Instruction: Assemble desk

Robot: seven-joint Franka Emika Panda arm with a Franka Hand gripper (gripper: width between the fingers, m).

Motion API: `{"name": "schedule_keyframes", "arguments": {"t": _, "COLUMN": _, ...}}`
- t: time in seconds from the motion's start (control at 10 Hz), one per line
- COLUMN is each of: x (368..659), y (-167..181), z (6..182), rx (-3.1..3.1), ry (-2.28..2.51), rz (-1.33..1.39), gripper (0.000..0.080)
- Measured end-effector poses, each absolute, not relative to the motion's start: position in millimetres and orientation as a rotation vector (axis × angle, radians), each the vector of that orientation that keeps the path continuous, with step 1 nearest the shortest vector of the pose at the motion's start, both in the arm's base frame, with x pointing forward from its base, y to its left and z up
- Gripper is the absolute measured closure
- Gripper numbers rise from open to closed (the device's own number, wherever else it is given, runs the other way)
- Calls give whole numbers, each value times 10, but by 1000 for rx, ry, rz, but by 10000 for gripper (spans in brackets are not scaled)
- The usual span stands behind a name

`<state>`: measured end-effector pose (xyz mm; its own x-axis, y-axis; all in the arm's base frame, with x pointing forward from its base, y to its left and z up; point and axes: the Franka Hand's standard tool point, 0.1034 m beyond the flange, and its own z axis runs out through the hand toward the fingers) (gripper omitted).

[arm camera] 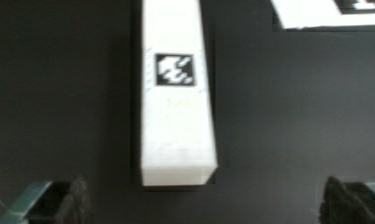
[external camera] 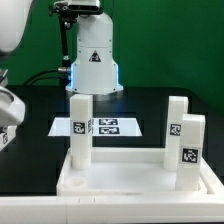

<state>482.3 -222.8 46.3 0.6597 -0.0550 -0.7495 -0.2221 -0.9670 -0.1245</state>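
Three legs (external camera: 80, 127) stand upright in the tabletop (external camera: 120, 178), a fourth leg (arm camera: 177, 95) lies on the black worktop (arm camera: 59, 90) beneath the spread gripper (arm camera: 198, 203).

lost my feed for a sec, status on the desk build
Gripper open, empty, over a loose leg lying flat on the table. Tabletop has three legs standing in it. Nothing in the way.

Arm (external camera: 8, 105) at the exterior view's left edge, largely out of frame; white link and wrist housing visible. Gripper (arm camera: 200, 200) seen in the wrist view, jaws spread wide apart, dark fingertips (arm camera: 47, 199) at either lower corner, nothing held between them, touching nothing
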Motion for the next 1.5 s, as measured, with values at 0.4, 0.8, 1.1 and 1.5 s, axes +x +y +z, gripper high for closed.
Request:
{"name": "schedule_keyframes", "arguments": {"t": 0.4, "x": 4697, "y": -2179, "z": 390, "rx": -2620, "ry": 335, "rz": 1292, "gripper": 151}}
{"name": "schedule_keyframes", "arguments": {"t": 0.8, "x": 4608, "y": -2161, "z": 326, "rx": -2570, "ry": 399, "rz": 1380, "gripper": 151}}
{"name": "schedule_keyframes", "arguments": {"t": 1.1, "x": 4440, "y": -2205, "z": 167, "rx": -2534, "ry": 472, "rz": 1441, "gripper": 151}}
{"name": "schedule_keyframes", "arguments": {"t": 1.5, "x": 4402, "y": -2236, "z": 127, "rx": -2527, "ry": 495, "rz": 1451, "gripper": 254}}
